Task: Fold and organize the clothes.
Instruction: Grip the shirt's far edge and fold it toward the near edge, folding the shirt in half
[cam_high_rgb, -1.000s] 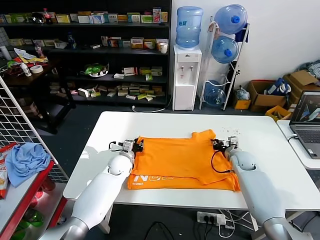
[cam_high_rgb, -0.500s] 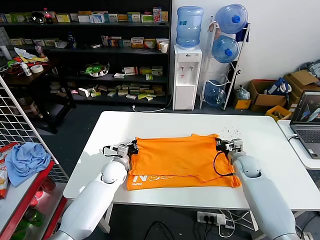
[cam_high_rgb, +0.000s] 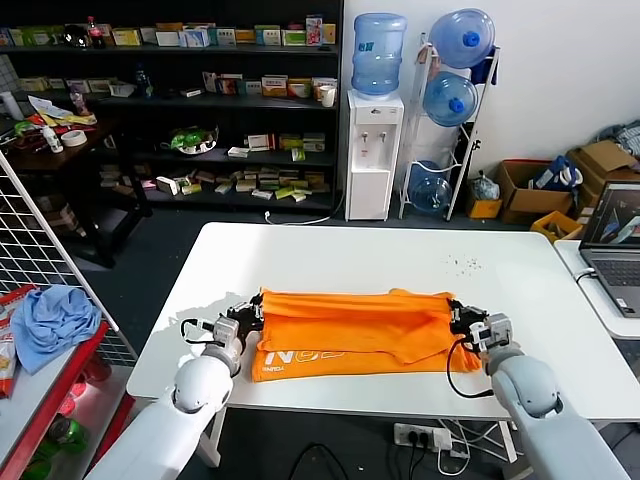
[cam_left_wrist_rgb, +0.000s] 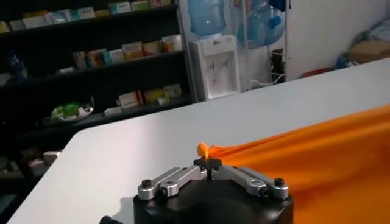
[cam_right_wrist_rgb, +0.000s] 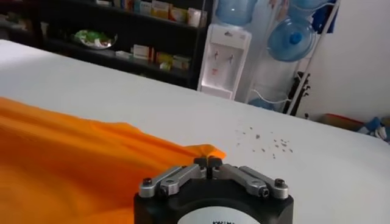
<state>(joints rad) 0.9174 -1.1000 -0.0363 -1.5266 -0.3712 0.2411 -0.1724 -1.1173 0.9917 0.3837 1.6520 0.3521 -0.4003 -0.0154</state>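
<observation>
The clothes are one bright orange T-shirt (cam_high_rgb: 350, 325) lying across the near half of the white table (cam_high_rgb: 330, 255), with white lettering (cam_high_rgb: 300, 357) showing on its front strip. Its far edge is lifted and drawn over toward me as a fold. My left gripper (cam_high_rgb: 252, 312) is shut on the shirt's left corner; the left wrist view shows a nub of orange cloth (cam_left_wrist_rgb: 202, 148) pinched at the left gripper (cam_left_wrist_rgb: 208, 162). My right gripper (cam_high_rgb: 458, 315) is shut on the right corner, and the orange cloth (cam_right_wrist_rgb: 91, 164) runs from the right gripper (cam_right_wrist_rgb: 208, 162) in the right wrist view.
A laptop (cam_high_rgb: 612, 235) sits on a side table at the right. A light blue cloth (cam_high_rgb: 50, 318) lies on a red cart at the left, beside a wire rack. Shelves, a water dispenser (cam_high_rgb: 372, 150) and bottles stand behind the table. Dark specks (cam_high_rgb: 462, 262) dot the table's far right.
Both grippers closed on the shirt's far corners and pulled them toward me, folding the far edge over the body. The arms drew back toward the table's front edge.
</observation>
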